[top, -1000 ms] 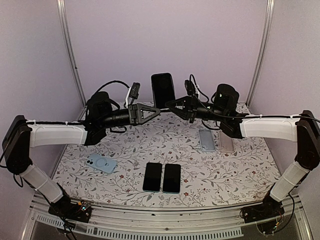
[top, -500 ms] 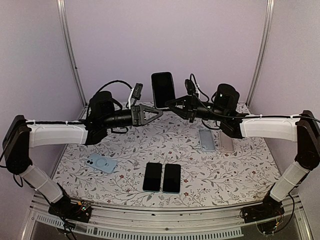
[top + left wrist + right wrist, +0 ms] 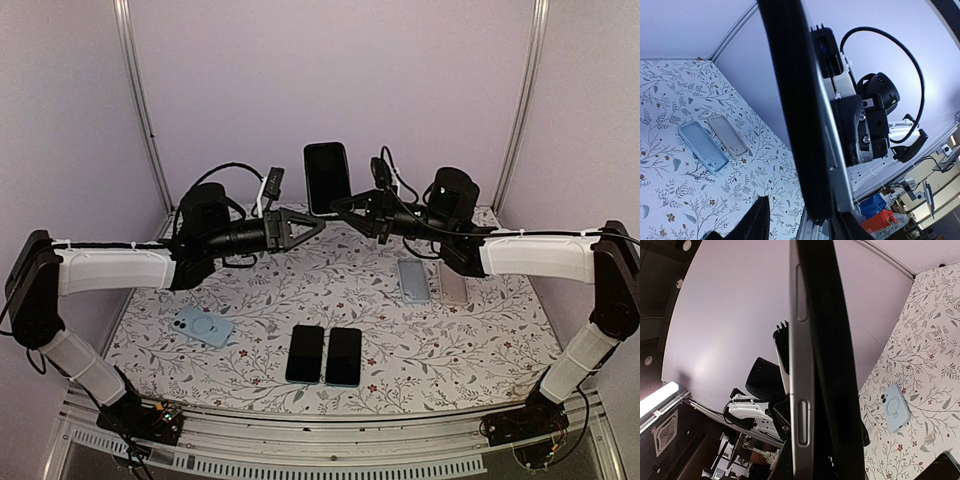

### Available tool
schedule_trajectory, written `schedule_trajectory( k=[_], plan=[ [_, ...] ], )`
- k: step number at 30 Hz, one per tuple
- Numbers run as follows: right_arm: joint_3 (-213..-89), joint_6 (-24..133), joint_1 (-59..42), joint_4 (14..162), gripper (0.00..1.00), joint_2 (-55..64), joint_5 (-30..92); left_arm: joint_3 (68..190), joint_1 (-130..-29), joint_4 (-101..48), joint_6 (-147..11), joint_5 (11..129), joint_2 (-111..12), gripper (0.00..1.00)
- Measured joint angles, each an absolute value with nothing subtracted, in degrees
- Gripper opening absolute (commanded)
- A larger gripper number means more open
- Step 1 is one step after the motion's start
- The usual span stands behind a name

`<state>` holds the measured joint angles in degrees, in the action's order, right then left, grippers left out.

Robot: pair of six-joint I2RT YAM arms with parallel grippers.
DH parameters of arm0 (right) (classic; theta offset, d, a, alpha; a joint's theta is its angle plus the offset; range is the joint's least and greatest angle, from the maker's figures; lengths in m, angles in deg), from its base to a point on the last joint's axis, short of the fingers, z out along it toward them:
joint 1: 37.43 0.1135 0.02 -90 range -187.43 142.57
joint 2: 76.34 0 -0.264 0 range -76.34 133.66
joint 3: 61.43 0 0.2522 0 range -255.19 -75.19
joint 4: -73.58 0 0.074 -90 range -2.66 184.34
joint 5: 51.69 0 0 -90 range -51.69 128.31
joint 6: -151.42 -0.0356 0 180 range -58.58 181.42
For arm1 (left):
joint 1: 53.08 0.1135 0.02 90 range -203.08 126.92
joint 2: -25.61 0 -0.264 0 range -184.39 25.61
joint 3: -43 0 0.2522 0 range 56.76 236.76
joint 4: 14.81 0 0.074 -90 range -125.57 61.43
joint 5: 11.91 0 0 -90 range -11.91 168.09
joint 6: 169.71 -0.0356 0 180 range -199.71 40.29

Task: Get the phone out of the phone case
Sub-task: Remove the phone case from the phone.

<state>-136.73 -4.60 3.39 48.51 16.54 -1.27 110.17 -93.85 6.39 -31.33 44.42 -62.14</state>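
Right gripper (image 3: 341, 207) clamps the phone (image 3: 327, 178) by its lower right edge, upright in open air. Left gripper (image 3: 318, 220), jaws parted, sits at its lower left corner. Below the phone on the table (image 3: 250, 295): 2 dark phones (image 3: 306, 352), 3 cases (image 3: 203, 326).

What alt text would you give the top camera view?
The right tool holds a black phone upright above a floral table, the left tool close beside it. On the table lie two dark phones, a blue case and two more cases.
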Motion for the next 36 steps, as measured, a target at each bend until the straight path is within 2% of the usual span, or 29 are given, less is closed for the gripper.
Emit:
schedule_trajectory(
  k=[36],
  plan=[
    [-136.73,-5.21,3.8,46.98,0.0,16.5,-1.31,110.22,-92.87,8.68,-30.37,48.57,-62.14,0.41]
  ],
)
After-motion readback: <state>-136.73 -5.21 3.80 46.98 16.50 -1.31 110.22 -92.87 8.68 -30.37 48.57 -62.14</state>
